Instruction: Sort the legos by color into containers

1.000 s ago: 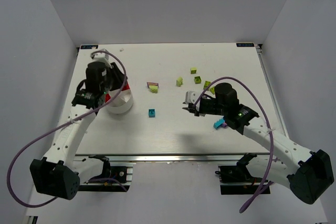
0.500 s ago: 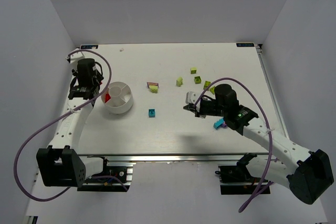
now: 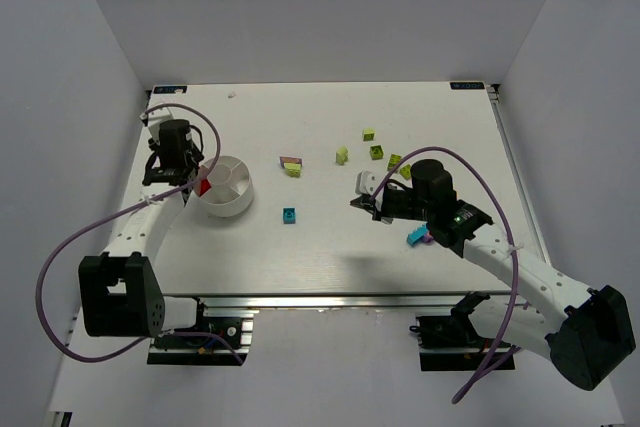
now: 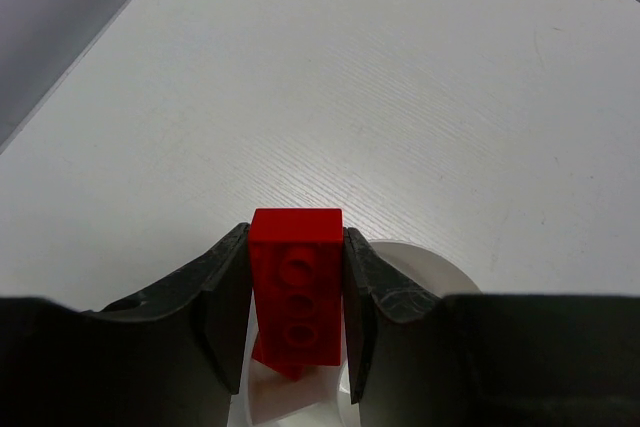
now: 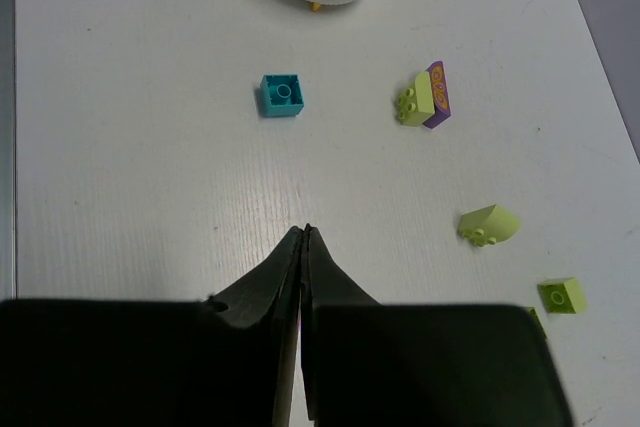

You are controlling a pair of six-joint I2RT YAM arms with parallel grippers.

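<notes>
My left gripper is shut on an upright red brick and holds it over the left rim of the round white dish; from above, the left gripper sits beside the dish. A second red piece lies in the compartment below. My right gripper is shut on nothing, well above bare table; in the top view the right gripper is right of centre. Ahead of it lie a teal brick and a lime-and-purple pair.
Loose lime bricks lie at the back right. A teal and a purple piece rest by the right forearm. The teal brick and the lime-purple pair sit mid-table. Grey walls enclose the table.
The left arm drew back from over the dish to its left rim, still holding the red brick. The right gripper closed on nothing and barely moved.
</notes>
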